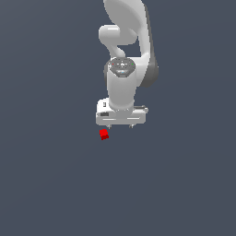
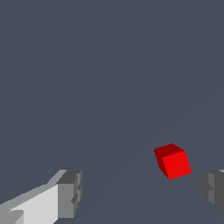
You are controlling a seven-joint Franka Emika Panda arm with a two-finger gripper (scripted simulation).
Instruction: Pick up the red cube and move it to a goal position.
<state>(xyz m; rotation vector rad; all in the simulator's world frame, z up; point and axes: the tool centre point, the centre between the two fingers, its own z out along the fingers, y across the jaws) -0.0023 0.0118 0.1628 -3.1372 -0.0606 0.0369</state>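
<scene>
Red cube (image 2: 173, 161) below and to one side of spread hand (image 2: 142, 192) fingers

Arm's hanging straight down, wrist vertical, gripper (image 1: 120, 125) spread wide open (both grey fingertips (image 2: 70, 192) far apart), holding nothing.

Exterior view: high, steep downward look, set back, facing the arm's front. Wrist view: close, looks down past the claw (image 2: 140, 192). Both share the red cube (image 1: 104, 134) (image 2: 173, 161) and fingertips (image 2: 70, 192).
</scene>
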